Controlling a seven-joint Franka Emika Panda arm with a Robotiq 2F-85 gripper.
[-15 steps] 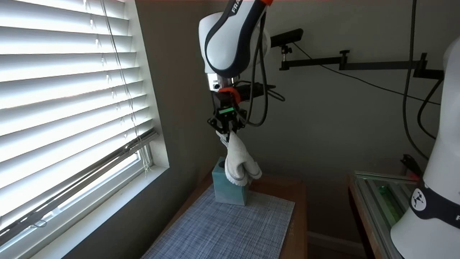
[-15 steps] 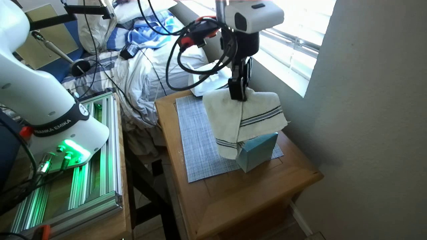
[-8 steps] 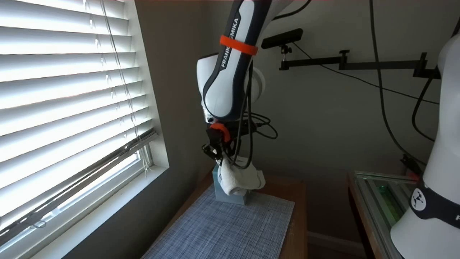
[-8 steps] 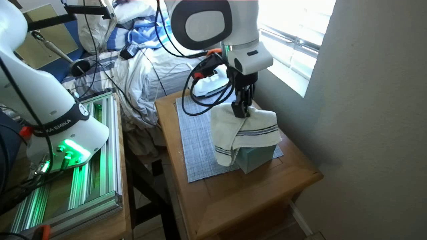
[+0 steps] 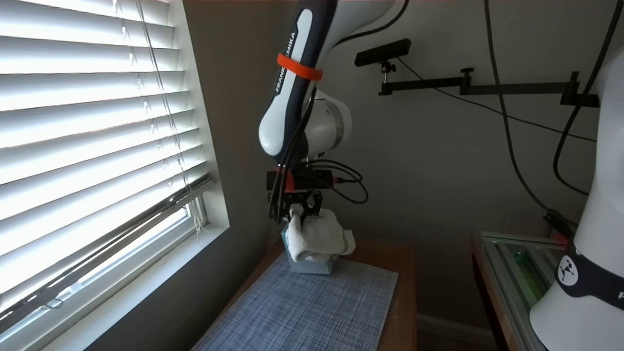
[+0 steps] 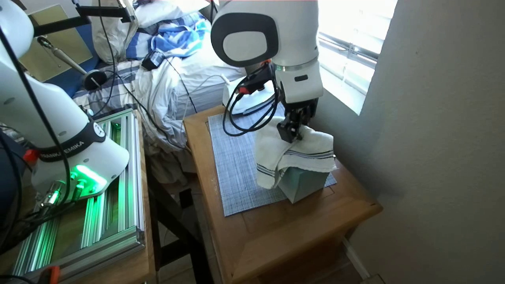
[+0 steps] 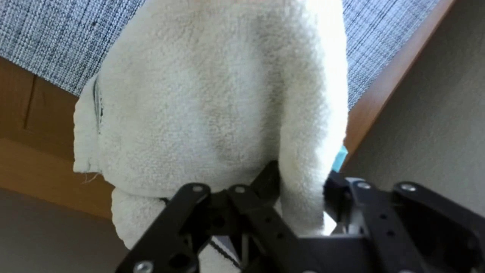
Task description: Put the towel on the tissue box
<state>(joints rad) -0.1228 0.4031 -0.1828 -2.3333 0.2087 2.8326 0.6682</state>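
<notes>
Hand (image 7: 302,178) low over the box (image 6: 305,183), fingers opening on a thick fold of towel (image 7: 212,94), letting go of the cloth between them. Towel cream, dark-striped, draped across the box top in both exterior views; one flap hangs down a side, over the mat (image 6: 234,169). Whether that flap's end touches the mat, cannot tell. Box pale blue-green, at the mat's edge; in the wrist view just a sliver beside the cloth. Cables (image 6: 252,129) loop near the hand. Arm (image 5: 287,112) comes from above, orange band (image 5: 299,67) round it. Mat grey-blue, woven, flat on a wooden table (image 6: 268,240). At the mat's other end a white thing (image 6: 252,98), part hidden by cables; cannot say what. Beyond the table's side, the arm's white base (image 6: 79,146), green light (image 6: 90,175) at its foot, on a metal frame (image 6: 130,189). Farther out, a rumpled bed (image 6: 173,90), bright blinds (image 5: 87,87), a black bar (image 5: 516,89) before the grey wall (image 5: 438,185).
</notes>
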